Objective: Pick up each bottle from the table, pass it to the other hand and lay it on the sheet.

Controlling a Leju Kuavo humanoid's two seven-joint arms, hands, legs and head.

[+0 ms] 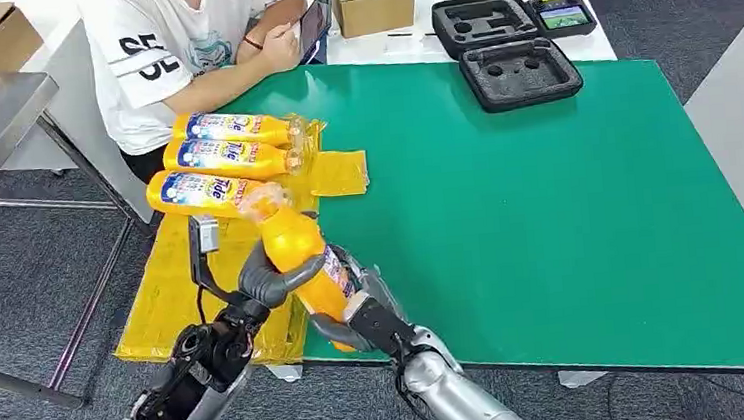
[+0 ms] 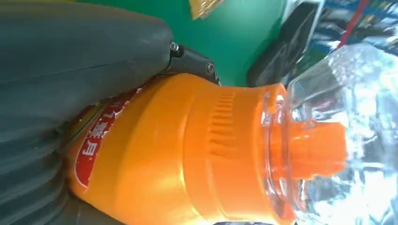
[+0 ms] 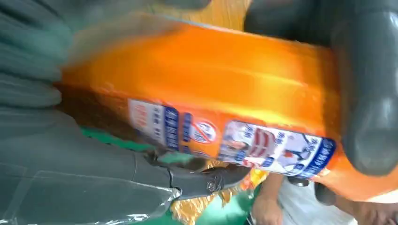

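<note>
Mid-handover above the near edge of the green worktop: an orange bottle stands nearly upright in the air between both hands, cap end up and tilted away from the robot. The left hand wraps its thick grey thumb and fingers round the bottle's upper body, while the right hand cups the lower part, fingers curled against the labelled side; both are closed on it, so the pass looks to be at the point where one grip must give way to the other. Three bottles already lie side by side on the yellow sheet, and the fourth hangs just short of them. The next move, by this reading, calls for the right hand to let go cleanly and the left to tip the bottle flat beside the row. The bottle is smooth, glossy plastic with a ribbed shoulder, a clear dome over an orange spout (slippery, probably), and the sheet is crinkled film. A seated person waits across the corner.
</note>
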